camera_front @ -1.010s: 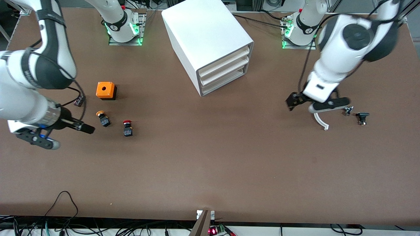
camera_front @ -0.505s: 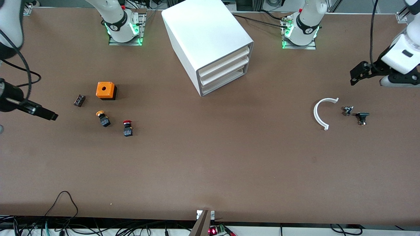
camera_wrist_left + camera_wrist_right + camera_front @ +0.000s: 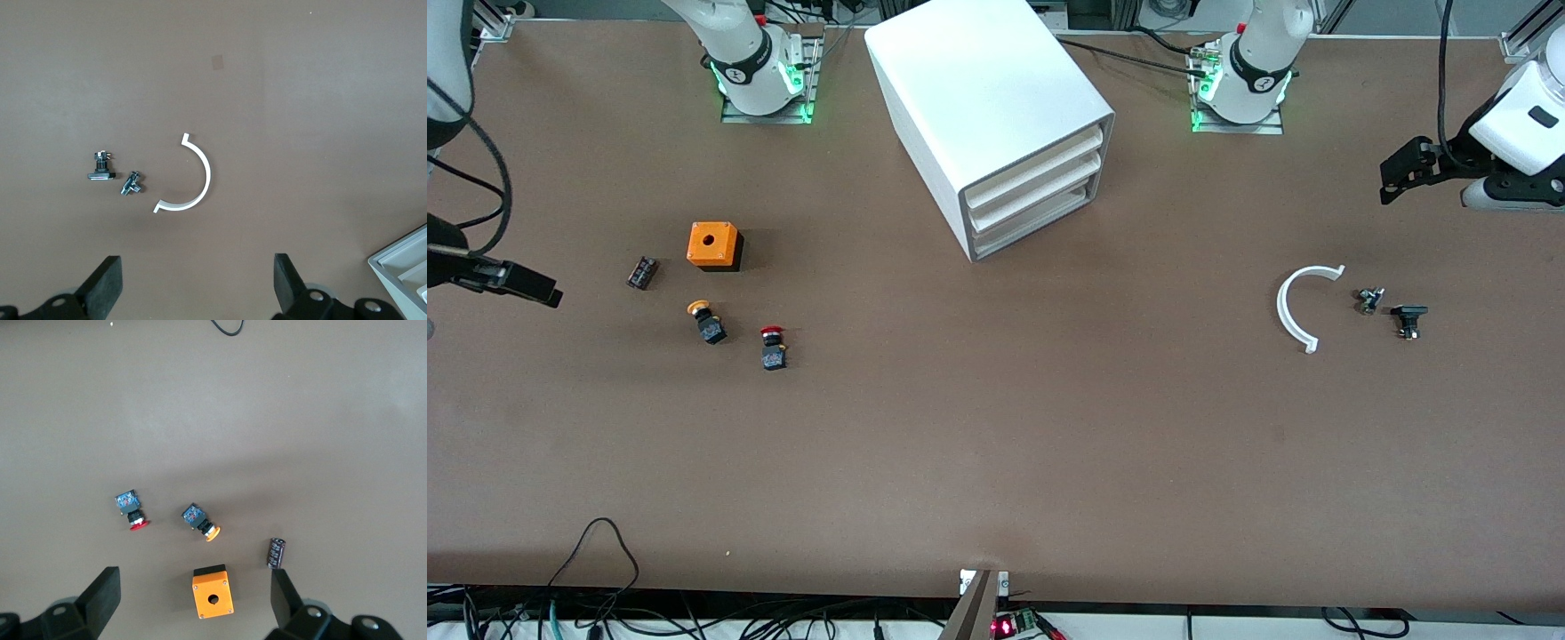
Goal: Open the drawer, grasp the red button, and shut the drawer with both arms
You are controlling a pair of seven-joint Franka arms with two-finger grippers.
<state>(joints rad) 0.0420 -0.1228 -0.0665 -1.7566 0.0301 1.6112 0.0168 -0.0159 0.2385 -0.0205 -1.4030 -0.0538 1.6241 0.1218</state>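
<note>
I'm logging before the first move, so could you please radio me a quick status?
Left gripper and right gripper open, empty, high at table ends. White plastic drawers all shut. Red-capped black push button lying on table, untouched. Nothing in the way.

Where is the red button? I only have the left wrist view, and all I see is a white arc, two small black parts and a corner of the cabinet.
Observer: The red button lies on the table toward the right arm's end, nearer to the front camera than the orange cube.
Operator: Are the drawers pulled out at all?
Observer: No, all three drawers look pushed into the cabinet.
Operator: What is the right claw doing?
Observer: The right claw hangs open over the right arm's end of the table, holding nothing.
</note>
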